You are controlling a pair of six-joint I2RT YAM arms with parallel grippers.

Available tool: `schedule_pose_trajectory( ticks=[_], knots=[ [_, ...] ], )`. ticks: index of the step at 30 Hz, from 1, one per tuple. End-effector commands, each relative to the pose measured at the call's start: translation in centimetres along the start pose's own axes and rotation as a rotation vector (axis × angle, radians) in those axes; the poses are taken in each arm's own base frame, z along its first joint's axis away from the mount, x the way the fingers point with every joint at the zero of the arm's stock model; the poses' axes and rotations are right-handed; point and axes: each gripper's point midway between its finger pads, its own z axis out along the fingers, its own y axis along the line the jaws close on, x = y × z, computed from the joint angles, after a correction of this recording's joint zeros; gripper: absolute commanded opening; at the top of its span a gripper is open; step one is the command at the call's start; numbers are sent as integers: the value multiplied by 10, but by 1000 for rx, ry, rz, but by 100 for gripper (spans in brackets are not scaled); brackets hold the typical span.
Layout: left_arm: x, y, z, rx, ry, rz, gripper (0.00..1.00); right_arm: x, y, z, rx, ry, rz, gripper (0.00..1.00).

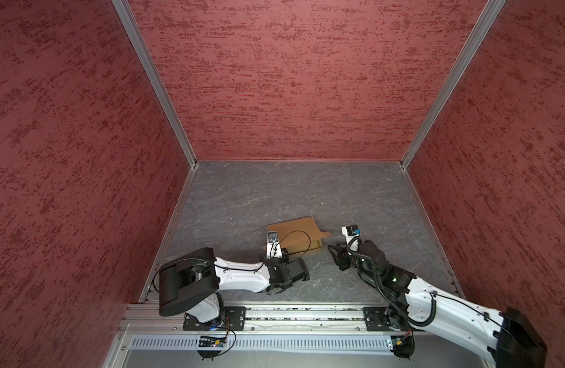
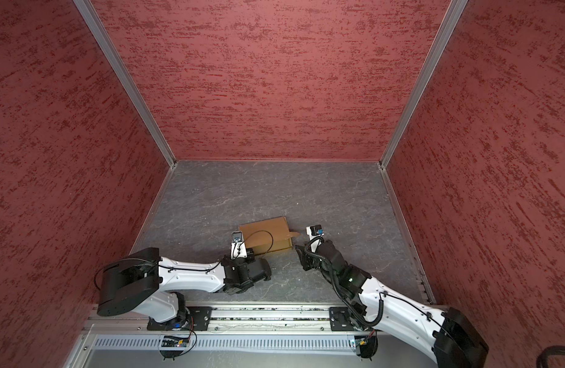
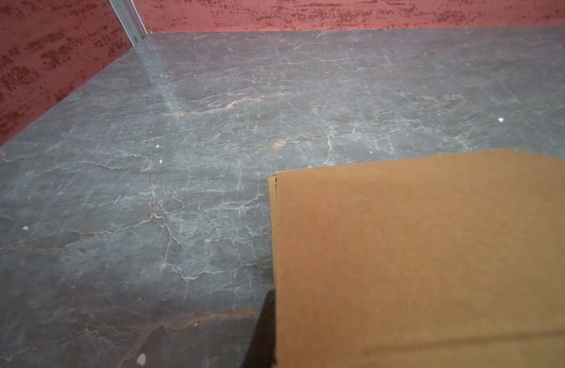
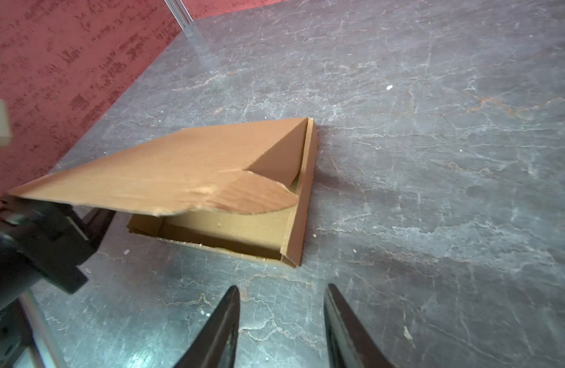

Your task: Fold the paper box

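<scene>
There is one tan corrugated cardboard paper box (image 1: 293,232). There are two white-and-black robot arms (image 1: 239,277), two black grippers, the left gripper (image 4: 93,220) and the right gripper (image 4: 282,288), one grey veined tabletop (image 1: 274,191) and three red textured walls (image 1: 290,79).

The paper box (image 3: 427,261), cut off at the edge, hides most of my left pincer (image 3: 264,328), leaving its grip unclear.

We see the paper box (image 1: 293,234) as plain tan-brown and unprinted, its inside a duller, yellower tan. The table (image 1: 274,191) is dark grey with fine whitish veins and a few rust-tinted streaks. The walls (image 1: 290,79) at nine, twelve and three o'clock are dusty red, mottled with darker red dashes. The left arm (image 1: 239,277) at seven o'clock and the right arm (image 1: 450,306) at five are white with black joints. The right gripper (image 4: 282,286) is black.
</scene>
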Motion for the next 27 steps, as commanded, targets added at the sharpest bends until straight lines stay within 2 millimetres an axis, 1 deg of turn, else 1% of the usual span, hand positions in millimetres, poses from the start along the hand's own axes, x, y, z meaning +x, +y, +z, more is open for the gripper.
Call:
schedule_pose_trajectory(
  ticks=[1, 4, 6, 7, 10, 14, 21, 24, 25, 27],
  knots=[
    [1, 1, -2, -6, 14, 16, 19, 7, 3, -7, -22, 28, 41, 47],
    [1, 1, -3, -1, 14, 23, 31, 2, 6, -12, -34, 14, 59, 49],
    [2, 1, -4, 7, 15, 25, 38, -2, 6, -16, -30, 3, 69, 50],
    [2, 0, -5, 13, 15, 24, 39, -5, 7, -18, -28, -1, 70, 51],
    [2, -1, -8, 29, 14, 19, 41, -16, 8, -23, -15, -17, 88, 51],
    [1, -4, -14, 54, 8, 18, 44, -38, 19, -32, -35, -45, 91, 51],
    [-3, -10, -32, 117, 5, 5, 52, -71, 24, -43, 17, -71, 85, 51],
    [-5, -8, -41, 137, 7, -17, 55, -86, 32, -41, 17, -72, 61, 51],
    [-5, -7, -43, 141, 10, -23, 56, -94, 38, -40, 7, -75, 50, 50],
    [-6, -7, -49, 159, 14, -41, 57, -102, 48, -30, -3, -55, 32, 48]
  ],
)
